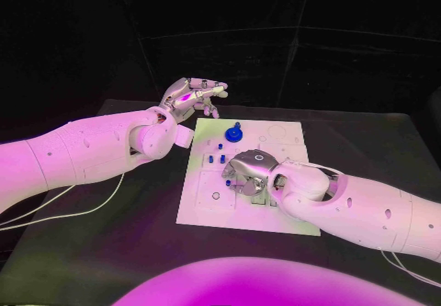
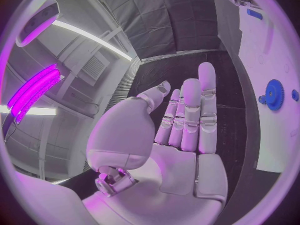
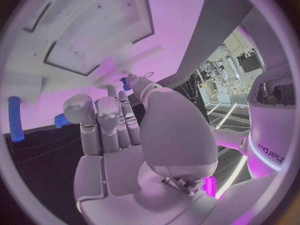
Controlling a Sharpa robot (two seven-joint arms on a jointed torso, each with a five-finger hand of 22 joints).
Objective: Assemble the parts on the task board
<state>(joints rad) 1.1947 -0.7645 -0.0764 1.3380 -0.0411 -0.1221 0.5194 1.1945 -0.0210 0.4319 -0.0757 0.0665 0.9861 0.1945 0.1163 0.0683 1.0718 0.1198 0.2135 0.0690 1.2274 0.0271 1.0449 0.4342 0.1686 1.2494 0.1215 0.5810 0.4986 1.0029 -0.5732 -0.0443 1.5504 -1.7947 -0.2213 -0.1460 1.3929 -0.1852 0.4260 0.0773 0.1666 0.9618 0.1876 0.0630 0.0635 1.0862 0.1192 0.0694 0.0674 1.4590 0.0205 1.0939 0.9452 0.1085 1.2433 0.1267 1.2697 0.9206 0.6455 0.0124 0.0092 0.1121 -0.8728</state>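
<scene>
The white task board (image 1: 207,204) lies mid-table. A blue gear (image 1: 234,134) sits near its far edge, and small blue pegs (image 1: 216,156) stand just below the gear. My right hand (image 1: 248,173) hovers palm-down over the board's middle. In the right wrist view a small blue part (image 3: 127,83) sits between its thumb tip and a fingertip; contact is unclear. The same part (image 1: 228,183) appears at that hand's edge. My left hand (image 1: 191,94) is raised beyond the board's far left corner, fingers spread and nothing in its palm (image 2: 181,150). The gear (image 2: 273,93) lies off to its side.
The black table (image 1: 92,255) surrounds the board. White cables (image 1: 64,207) trail under my left arm, and another (image 1: 404,271) runs by my right arm. Another blue peg (image 3: 15,119) stands on the board beside my right hand.
</scene>
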